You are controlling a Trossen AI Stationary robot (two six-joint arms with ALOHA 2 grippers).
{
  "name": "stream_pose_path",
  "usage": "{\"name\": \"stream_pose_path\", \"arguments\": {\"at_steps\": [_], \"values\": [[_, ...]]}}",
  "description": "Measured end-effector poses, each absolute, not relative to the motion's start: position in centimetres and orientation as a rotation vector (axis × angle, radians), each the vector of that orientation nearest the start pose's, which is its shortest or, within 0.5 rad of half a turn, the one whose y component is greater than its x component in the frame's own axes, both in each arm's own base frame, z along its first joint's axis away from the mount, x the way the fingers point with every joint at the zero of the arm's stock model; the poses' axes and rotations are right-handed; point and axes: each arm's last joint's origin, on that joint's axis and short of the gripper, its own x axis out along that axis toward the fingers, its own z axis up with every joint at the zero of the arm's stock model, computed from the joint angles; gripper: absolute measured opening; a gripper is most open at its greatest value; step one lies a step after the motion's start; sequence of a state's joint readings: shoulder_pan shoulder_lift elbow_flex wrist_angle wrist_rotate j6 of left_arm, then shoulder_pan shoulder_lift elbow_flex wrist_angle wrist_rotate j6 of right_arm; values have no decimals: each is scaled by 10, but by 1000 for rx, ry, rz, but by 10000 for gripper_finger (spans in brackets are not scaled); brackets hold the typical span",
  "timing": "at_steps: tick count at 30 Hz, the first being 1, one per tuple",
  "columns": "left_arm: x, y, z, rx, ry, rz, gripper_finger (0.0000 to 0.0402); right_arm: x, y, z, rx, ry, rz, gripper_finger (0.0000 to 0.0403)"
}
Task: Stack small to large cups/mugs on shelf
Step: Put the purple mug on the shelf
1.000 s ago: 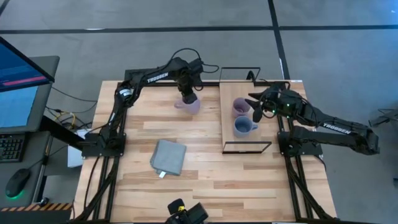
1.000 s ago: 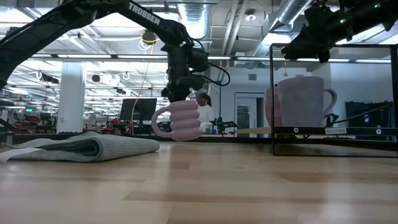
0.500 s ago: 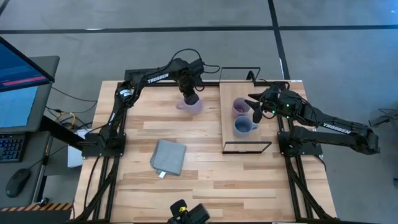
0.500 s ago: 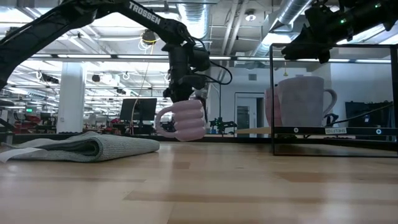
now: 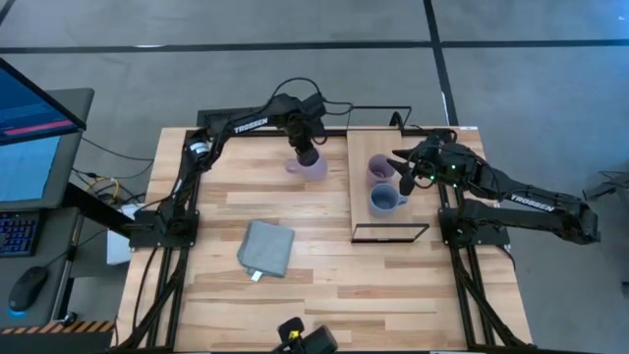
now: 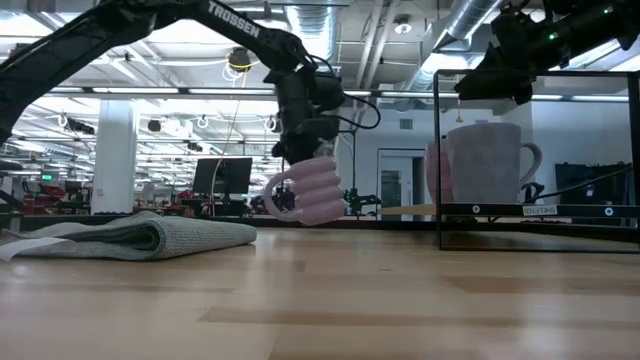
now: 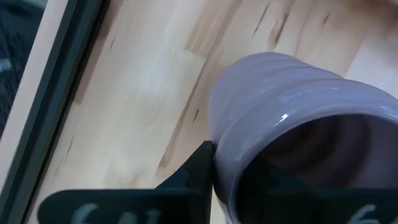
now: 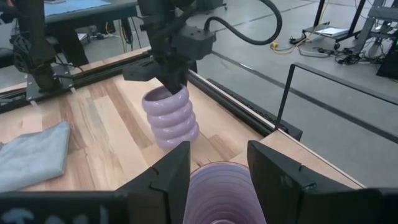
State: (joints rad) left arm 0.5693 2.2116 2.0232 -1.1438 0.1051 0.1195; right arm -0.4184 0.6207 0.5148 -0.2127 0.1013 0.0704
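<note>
My left gripper (image 5: 308, 150) hangs over the far middle of the table, shut on a ribbed lavender mug (image 5: 312, 166) that is held tilted just above the wood (image 6: 305, 192). To its right stands the shelf (image 5: 362, 211), a pale board on a black wire frame. A second lavender mug (image 5: 380, 169) and a blue-grey mug (image 5: 385, 200) stand upright on it. My right gripper (image 5: 402, 173) hovers open over the shelf; the second lavender mug (image 8: 217, 194) shows below, between its fingers, untouched. My left gripper holds the ribbed mug by its rim (image 7: 219, 163). One finger (image 7: 198, 169) lies against the outside of the wall; the other is hidden in the mug's dark mouth. The fingers come from above, pointing steeply down. The mug hangs tilted below them, clear of the table.
A folded grey cloth (image 5: 266, 247) lies on the table's near middle. The shelf's black wire frame (image 6: 437, 160) rises at both ends of the board. Bare wood lies between the held mug and the shelf.
My left gripper has carried the ribbed mug a short way toward the table's right edge and the shelf, tipping a little as it went. The mug has stayed lifted clear of the wood.
</note>
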Motion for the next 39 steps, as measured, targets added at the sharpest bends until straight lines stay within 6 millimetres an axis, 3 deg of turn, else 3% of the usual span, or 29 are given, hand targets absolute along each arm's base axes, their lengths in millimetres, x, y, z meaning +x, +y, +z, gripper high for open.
{"name": "stream_pose_path", "arguments": {"at_steps": [14, 23, 31, 39], "values": [[404, 237, 228, -272, 1191, 286, 17, 133, -62, 259, 121, 318, -527, 181], [407, 240, 224, -274, 1189, 290, 17, 132, -63, 259, 105, 324, -526, 180], [405, 237, 223, -339, 1207, 263, 65, 132, -62, 259, 104, 325, -526, 183], [406, 236, 223, -347, 1197, 246, 75, 132, -62, 258, 106, 330, -526, 181]]}}
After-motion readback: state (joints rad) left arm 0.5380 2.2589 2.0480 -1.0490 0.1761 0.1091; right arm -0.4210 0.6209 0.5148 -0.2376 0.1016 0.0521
